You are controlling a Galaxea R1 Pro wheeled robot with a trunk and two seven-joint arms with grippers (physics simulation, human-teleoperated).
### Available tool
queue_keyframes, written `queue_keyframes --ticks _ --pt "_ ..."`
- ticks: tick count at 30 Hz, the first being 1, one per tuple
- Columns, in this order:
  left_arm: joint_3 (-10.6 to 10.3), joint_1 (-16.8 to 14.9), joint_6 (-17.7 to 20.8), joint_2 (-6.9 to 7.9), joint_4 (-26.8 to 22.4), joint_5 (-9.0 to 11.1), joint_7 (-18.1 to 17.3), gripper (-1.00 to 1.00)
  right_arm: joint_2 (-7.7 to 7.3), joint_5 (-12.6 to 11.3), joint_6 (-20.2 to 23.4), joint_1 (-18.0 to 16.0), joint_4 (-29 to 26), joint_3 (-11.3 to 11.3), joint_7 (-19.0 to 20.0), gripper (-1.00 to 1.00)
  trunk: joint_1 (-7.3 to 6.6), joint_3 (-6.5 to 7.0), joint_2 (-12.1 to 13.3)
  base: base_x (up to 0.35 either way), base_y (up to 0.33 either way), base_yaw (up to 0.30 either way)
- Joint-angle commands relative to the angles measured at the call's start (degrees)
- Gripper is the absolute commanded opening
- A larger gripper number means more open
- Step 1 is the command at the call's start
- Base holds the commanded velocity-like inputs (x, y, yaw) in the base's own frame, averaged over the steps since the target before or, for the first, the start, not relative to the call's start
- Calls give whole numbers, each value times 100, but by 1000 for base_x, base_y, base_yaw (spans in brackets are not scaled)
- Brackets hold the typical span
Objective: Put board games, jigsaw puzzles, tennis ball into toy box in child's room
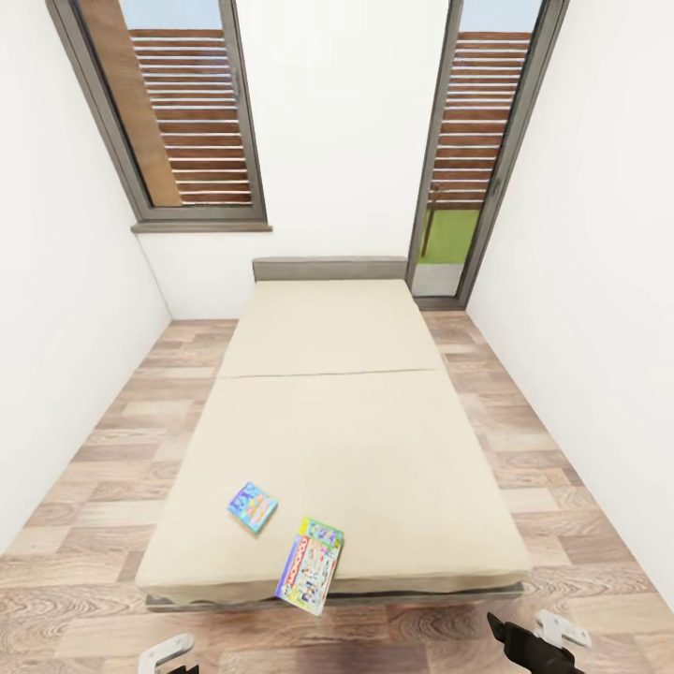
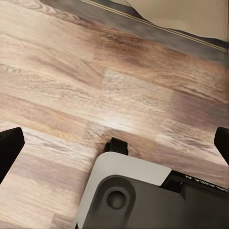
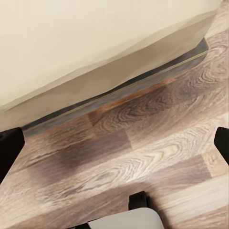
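Note:
Two board games lie near the foot of the beige bed in the head view. The small blue one lies flat on the mattress. The larger green-edged one sits just right of it and overhangs the bed's foot edge. My left gripper hangs open over the wood floor in front of the bed, nothing between its fingers. My right gripper is open too, above the floor beside the bed's lower edge. The toy box, table, jigsaw puzzles and tennis ball are out of view.
White walls close in on both sides, leaving strips of wood-plank floor left and right of the bed. A grey headboard stands at the far end between a tall window and a glass door. My own base sits below the left gripper.

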Motion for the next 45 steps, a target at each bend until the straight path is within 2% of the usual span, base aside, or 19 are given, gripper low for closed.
queue_keyframes --ticks 1,10,45 --pt "47 -3 23 -5 -9 -41 -30 100 3 -45 38 -3 -8 -16 26 100 3 0 -11 0 -123 0" --pt "49 -3 23 -7 -9 -41 -26 100 4 -37 38 -3 -8 -11 26 100 3 84 -11 0 -132 0" --pt "46 -3 23 -7 -9 -41 -30 100 4 -36 36 -3 -7 -1 27 100 3 415 -11 0 -2 0"
